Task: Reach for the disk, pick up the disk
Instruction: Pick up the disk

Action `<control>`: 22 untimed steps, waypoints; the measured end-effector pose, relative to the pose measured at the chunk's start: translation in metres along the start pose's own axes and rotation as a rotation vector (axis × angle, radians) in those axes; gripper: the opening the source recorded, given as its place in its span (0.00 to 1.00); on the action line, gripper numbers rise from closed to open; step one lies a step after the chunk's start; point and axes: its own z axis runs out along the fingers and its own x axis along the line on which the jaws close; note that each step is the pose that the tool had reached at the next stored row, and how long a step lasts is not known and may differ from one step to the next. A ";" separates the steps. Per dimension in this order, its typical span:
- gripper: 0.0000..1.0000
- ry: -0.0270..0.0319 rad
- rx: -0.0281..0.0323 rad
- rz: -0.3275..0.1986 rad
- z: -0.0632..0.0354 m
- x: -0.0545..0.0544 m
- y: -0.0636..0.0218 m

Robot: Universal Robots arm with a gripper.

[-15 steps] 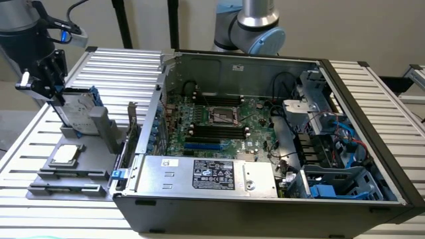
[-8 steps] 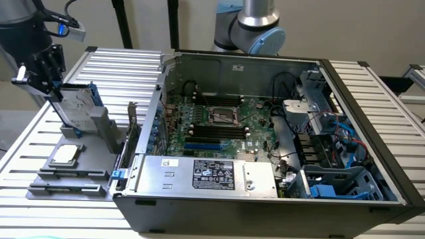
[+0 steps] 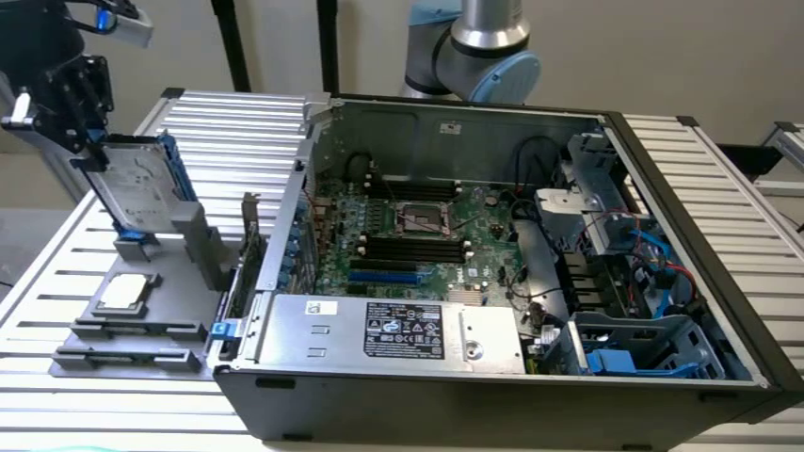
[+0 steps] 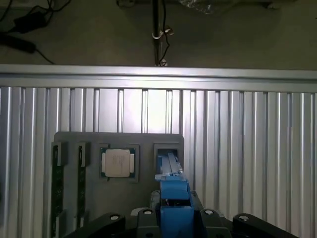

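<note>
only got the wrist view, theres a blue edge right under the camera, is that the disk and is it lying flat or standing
observer: That is the disk. It stands on edge, leaning a little, with its lower end in a slot of the grey holder.
operator: where is the gripper on it
observer: The gripper is at the disk's top edge, at the corner towards the exterior view's left.
operator: whats next to the holder
observer: An open computer case sits close beside the holder, on the exterior view's right.
</note>
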 end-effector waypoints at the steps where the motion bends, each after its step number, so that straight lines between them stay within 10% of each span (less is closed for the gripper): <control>1: 0.33 0.0000 -0.0002 0.000 -0.0045 0.000 -0.0002; 10: 0.33 -0.0002 -0.0001 -0.001 -0.0458 0.000 -0.0049; 22: 0.33 -0.0105 -0.0001 -0.007 -0.1000 0.006 -0.0349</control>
